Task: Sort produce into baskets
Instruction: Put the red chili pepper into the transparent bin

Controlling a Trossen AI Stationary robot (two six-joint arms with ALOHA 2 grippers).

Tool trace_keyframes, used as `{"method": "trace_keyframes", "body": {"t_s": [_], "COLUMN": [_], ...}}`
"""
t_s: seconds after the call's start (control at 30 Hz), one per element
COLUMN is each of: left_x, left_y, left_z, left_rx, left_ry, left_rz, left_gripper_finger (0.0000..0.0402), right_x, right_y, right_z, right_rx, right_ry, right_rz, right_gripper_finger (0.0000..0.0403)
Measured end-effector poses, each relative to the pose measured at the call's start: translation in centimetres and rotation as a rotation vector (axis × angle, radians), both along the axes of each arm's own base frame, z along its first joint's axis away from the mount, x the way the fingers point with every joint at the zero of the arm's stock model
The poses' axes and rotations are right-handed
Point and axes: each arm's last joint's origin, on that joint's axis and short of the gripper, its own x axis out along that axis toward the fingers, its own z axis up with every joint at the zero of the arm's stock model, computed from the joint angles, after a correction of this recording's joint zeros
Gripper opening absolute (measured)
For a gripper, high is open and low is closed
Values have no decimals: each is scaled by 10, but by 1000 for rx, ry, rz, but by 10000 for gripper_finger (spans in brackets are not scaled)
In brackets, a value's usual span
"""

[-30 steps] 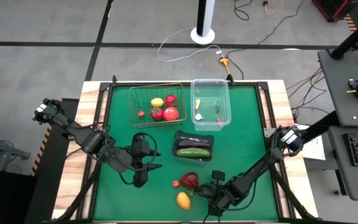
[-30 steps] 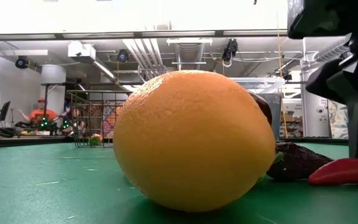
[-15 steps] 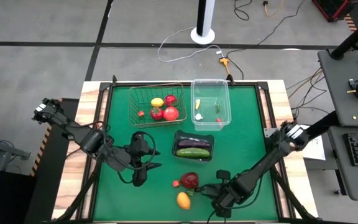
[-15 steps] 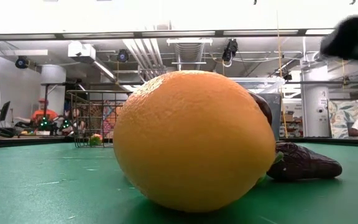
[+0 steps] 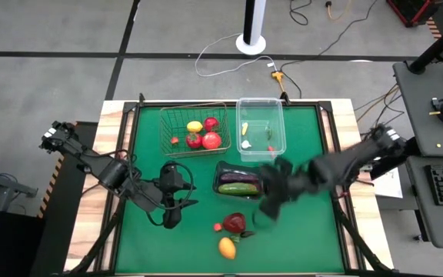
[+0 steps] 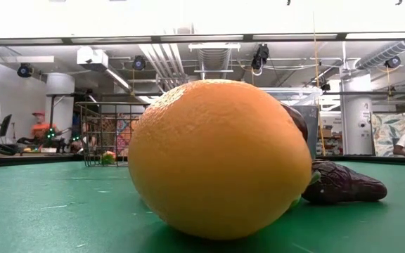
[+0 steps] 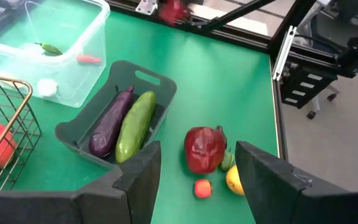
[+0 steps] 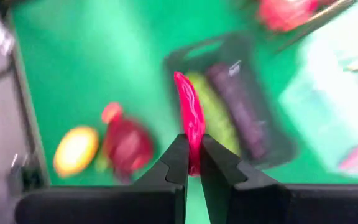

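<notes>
My right gripper [image 8: 191, 149] is shut on a red chili [image 8: 190, 109]. In the high view it hangs blurred [image 5: 270, 201] above the table, just right of the dark tray [image 5: 239, 168] that holds a purple eggplant [image 7: 110, 121] and a green cucumber [image 7: 135, 124]. My left gripper [image 7: 197, 180] stands open over the table's left middle [image 5: 183, 213], touching nothing. A dark-red round fruit [image 5: 234, 223], a small red piece [image 5: 218, 227] and an orange one [image 5: 227, 248] lie on the mat near the front edge. The wire basket [image 5: 168, 123] and the clear tub [image 5: 277, 127] stand at the back. My right gripper pinches one end of the red chili [image 8: 193, 158] between its two fingers. The rest of the chili sticks out past the fingertips, roughly in line with them. The fingers slant downward, and the chili is lifted clear of the table.
The wire basket holds a lemon [image 5: 194, 127] and red round fruits [image 5: 211, 140]. The tub holds a few small pieces [image 5: 246, 143]. In the low view the orange fruit [image 6: 220, 158] fills the foreground. Bare green mat [image 5: 306, 231] lies at the front right.
My right gripper has risen from the mat near the front edge and swung toward the far edge, ending beside the dark tray. The red chili, which lay on the mat under it, has gone up with it and is clear of the table.
</notes>
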Motion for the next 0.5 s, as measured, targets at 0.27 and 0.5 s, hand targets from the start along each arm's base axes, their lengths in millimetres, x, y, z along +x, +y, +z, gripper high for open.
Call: {"method": "trace_keyframes", "body": {"t_s": [0.27, 0.5], "left_x": [1, 1], "left_y": [-1, -1], "left_z": [-1, -1], "left_rx": [0, -20], "left_ry": [2, 1], "left_rz": [2, 15], "left_gripper_finger": [190, 190], "right_x": [-4, -1], "right_y": [-101, -162], "right_z": [21, 11], "right_rx": [-116, -160], "right_ry": [-37, 51], "right_rz": [-204, -359], "right_gripper_finger": [21, 22]}}
